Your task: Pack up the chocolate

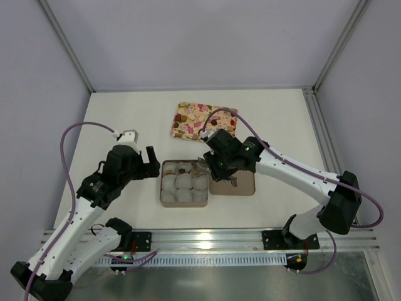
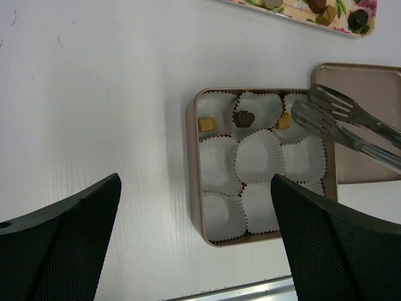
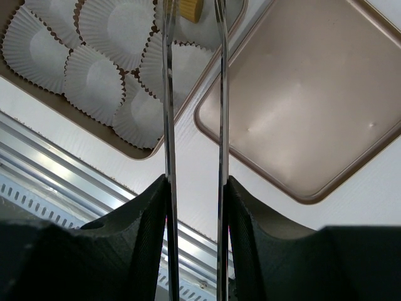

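A square brown box (image 2: 193,163) lined with white paper cups (image 2: 258,157) lies on the table. Its far row holds a tan chocolate (image 2: 207,124), a dark one (image 2: 244,118) and another tan one (image 2: 284,121). More chocolates (image 2: 326,11) lie on the flower-print tray (image 1: 203,122). My right gripper (image 3: 194,188) is shut on metal tongs (image 3: 168,94). The tong tips stand slightly apart at the far right cup, either side of a tan chocolate (image 3: 190,7); I cannot tell whether they grip it. My left gripper (image 2: 195,188) is open and empty, hovering left of the box (image 1: 161,188).
The box's brown lid (image 1: 235,183) lies flat just right of the box, under my right arm; it also shows in the right wrist view (image 3: 301,106). A metal rail (image 1: 207,237) runs along the near table edge. Frame posts stand at the back corners.
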You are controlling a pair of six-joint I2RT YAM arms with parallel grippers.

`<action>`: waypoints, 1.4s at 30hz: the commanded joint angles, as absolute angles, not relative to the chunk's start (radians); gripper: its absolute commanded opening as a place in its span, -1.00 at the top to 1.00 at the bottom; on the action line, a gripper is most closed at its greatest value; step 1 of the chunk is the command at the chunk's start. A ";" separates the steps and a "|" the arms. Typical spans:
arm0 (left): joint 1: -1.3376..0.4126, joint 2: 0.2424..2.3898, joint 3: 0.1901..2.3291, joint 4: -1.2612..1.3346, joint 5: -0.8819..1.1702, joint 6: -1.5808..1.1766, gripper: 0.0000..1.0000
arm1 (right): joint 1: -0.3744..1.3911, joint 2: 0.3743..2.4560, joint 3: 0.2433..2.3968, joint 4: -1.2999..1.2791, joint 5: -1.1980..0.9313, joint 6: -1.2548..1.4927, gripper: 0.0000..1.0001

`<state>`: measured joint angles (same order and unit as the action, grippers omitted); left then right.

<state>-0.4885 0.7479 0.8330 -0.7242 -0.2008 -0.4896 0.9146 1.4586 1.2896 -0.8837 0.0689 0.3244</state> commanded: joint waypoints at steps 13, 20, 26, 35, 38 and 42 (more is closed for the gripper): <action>-0.485 0.738 0.831 -0.718 -0.207 -0.488 -0.99 | 0.822 1.454 1.497 -0.891 0.098 0.272 0.13; -0.485 0.742 0.833 -0.718 -0.204 -0.488 -0.99 | 0.678 1.531 1.563 -0.891 0.098 0.227 0.13; -0.486 0.744 0.833 -0.718 -0.204 -0.488 -1.00 | 0.609 1.623 1.598 -0.867 0.087 0.204 0.14; -0.486 0.744 0.831 -0.718 -0.209 -0.488 -0.99 | 0.588 1.804 1.719 -0.851 0.014 0.198 0.13; -0.485 0.747 0.833 -0.719 -0.210 -0.488 -0.99 | 0.589 1.839 1.744 -0.839 -0.051 0.207 0.13; -0.486 0.747 0.833 -0.719 -0.212 -0.488 -0.99 | 0.600 1.871 1.764 -0.830 -0.080 0.213 0.13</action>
